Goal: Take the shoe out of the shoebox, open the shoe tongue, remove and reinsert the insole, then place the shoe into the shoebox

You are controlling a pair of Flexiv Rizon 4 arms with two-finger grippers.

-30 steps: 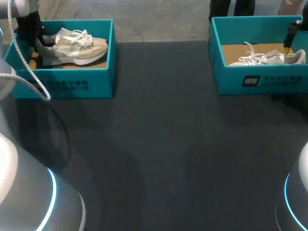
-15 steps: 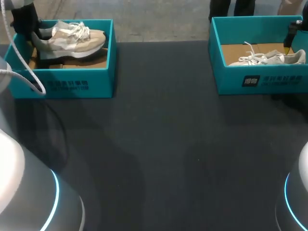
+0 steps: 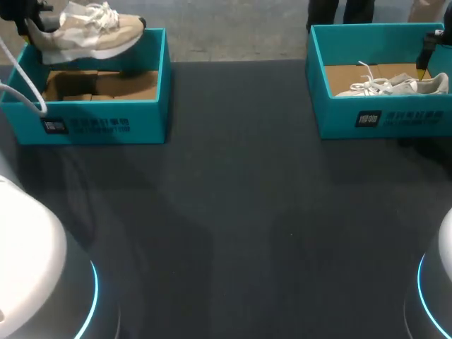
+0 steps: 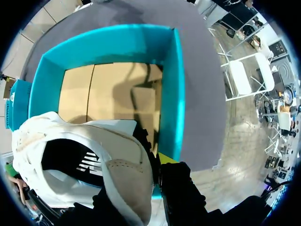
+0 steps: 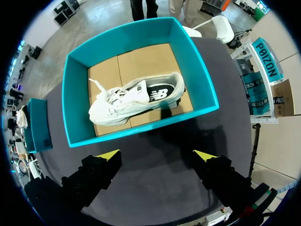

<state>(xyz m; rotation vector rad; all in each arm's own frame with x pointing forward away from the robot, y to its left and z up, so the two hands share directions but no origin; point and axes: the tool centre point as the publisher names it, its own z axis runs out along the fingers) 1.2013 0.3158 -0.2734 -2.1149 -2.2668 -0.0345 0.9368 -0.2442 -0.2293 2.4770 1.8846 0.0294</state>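
Note:
A beige shoe (image 3: 88, 32) hangs in the air above the left teal shoebox (image 3: 106, 123), clear of its rim. My left gripper (image 3: 32, 25) is shut on the shoe's heel. In the left wrist view the shoe (image 4: 117, 160) fills the space by my left gripper (image 4: 153, 162): one yellow-tipped finger lies outside the heel and the other is hidden inside the shoe. The cardboard floor of the shoebox (image 4: 171, 94) lies below. My right gripper (image 5: 157, 155) hangs open above the near wall of the right shoebox (image 5: 141, 129), which holds a white shoe (image 5: 136, 101).
The right shoebox (image 3: 381, 120) stands at the table's far right with the white shoe (image 3: 392, 86) lying in it. The dark table surface (image 3: 233, 212) stretches between and in front of the two boxes.
My left gripper has lifted the beige shoe up out of the left shoebox, from resting on its floor to above its rim. The right arm has not moved.

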